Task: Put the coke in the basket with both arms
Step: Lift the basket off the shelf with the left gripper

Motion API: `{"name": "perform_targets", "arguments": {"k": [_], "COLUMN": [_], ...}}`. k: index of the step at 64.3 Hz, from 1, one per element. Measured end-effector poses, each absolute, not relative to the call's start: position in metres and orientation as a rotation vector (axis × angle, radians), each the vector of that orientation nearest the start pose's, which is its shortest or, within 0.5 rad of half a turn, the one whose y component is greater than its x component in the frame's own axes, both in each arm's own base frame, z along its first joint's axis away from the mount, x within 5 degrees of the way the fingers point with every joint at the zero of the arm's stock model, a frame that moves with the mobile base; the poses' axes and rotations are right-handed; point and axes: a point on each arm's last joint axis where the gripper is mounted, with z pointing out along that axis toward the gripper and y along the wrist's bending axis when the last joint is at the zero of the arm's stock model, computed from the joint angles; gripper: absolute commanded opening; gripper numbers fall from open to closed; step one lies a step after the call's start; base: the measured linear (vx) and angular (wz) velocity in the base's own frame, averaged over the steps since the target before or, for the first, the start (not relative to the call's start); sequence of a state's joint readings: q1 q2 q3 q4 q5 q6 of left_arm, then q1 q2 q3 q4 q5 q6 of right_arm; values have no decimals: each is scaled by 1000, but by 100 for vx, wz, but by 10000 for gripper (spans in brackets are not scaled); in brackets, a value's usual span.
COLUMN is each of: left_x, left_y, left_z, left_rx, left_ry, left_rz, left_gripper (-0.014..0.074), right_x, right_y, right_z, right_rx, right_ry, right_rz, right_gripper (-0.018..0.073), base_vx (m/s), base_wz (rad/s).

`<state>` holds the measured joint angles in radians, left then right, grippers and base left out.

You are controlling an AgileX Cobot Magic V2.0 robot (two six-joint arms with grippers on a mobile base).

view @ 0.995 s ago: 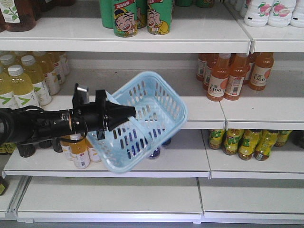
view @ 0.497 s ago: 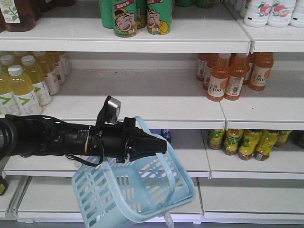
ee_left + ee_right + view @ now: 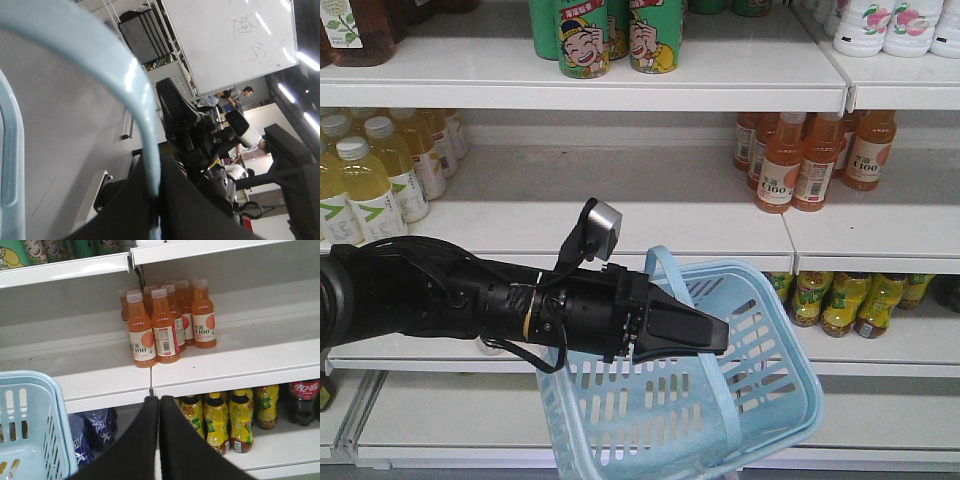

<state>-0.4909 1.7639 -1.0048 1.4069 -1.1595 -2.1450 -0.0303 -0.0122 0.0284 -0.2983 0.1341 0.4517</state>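
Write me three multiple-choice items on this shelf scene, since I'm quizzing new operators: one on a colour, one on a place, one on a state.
1. What colour is the basket? A red; B pale blue; C green.
2. Where is the coke? A on the floor; B in the basket; C on a shelf, right of the yellow bottles.
3. How is the right claw? A wide open; B shut, empty; C gripping a bottle.
Key: B, its slotted walls are pale blue; C, its red label shows at the right wrist view's edge; B, its fingers meet with nothing between.
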Motion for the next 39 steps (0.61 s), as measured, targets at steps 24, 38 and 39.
{"name": "perform_targets", "arguments": {"k": [24, 38, 39], "left_x": [248, 244, 244], "left_y": [-233, -231, -231], "left_z": [255, 250, 250], "left_rx": [541, 628, 634], "left_ry": [2186, 2230, 2233], "left_rz": [-1935, -1882, -1878], "left_gripper": [-6, -6, -6], "right_x": [56, 56, 56], "right_y": [-5, -5, -5], "right_z": [193, 193, 193], "right_rx": [181, 181, 181], "right_ry": [1618, 1618, 1618], "right_rz": [65, 65, 65], "right_gripper": [-6, -6, -6], "base_vx": [0, 0, 0], "base_wz": [0, 0, 0]}}
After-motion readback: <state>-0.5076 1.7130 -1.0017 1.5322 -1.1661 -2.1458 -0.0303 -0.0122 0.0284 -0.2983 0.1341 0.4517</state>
